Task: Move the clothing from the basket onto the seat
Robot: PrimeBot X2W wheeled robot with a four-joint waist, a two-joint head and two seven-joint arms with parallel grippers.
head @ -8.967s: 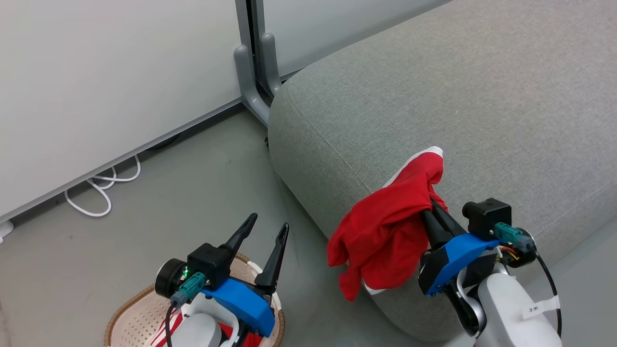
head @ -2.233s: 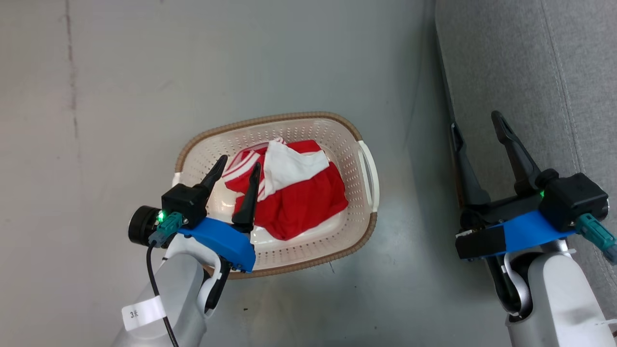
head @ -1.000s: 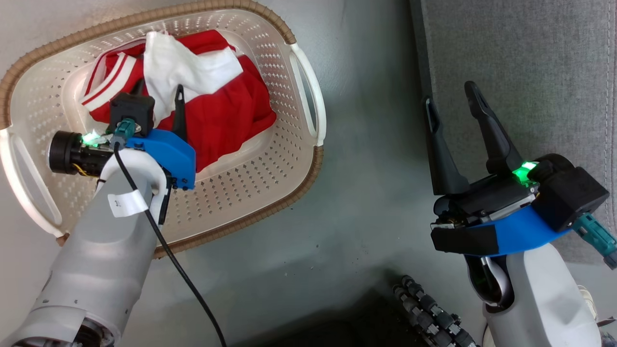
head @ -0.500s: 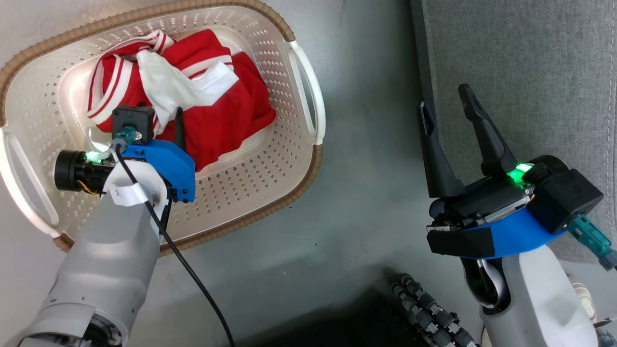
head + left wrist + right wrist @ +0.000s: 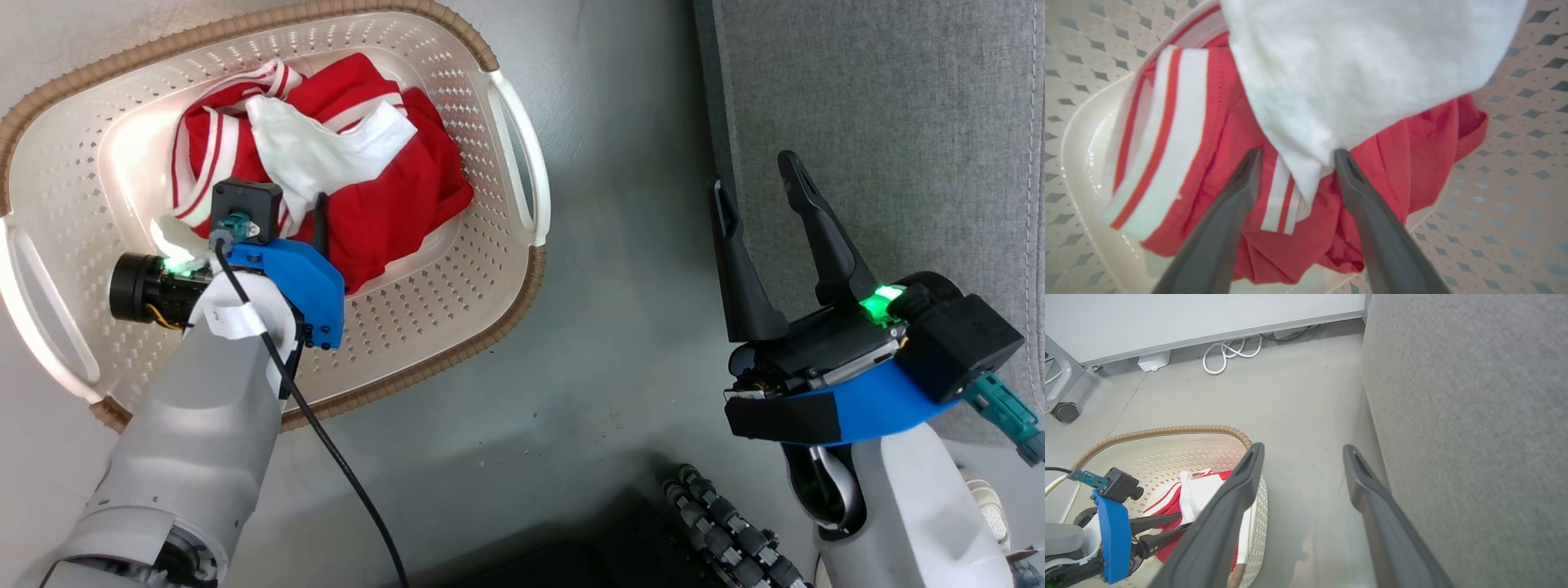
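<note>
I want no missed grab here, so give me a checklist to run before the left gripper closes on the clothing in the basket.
1. Left gripper open: ok.
2. Clothing between its fingers: ok, a white fold and striped trim lie there.
3. Fingers deep enough for a firm pinch: cannot tell.
4. Basket upright on the floor: ok.
5. Right gripper open, apart from the basket, by the seat: ok.

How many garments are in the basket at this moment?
1. A red garment with white panels and striped trim lies bunched in the middle of the basket, the open left gripper straddling a white fold. A second piece could be hidden underneath.
</note>
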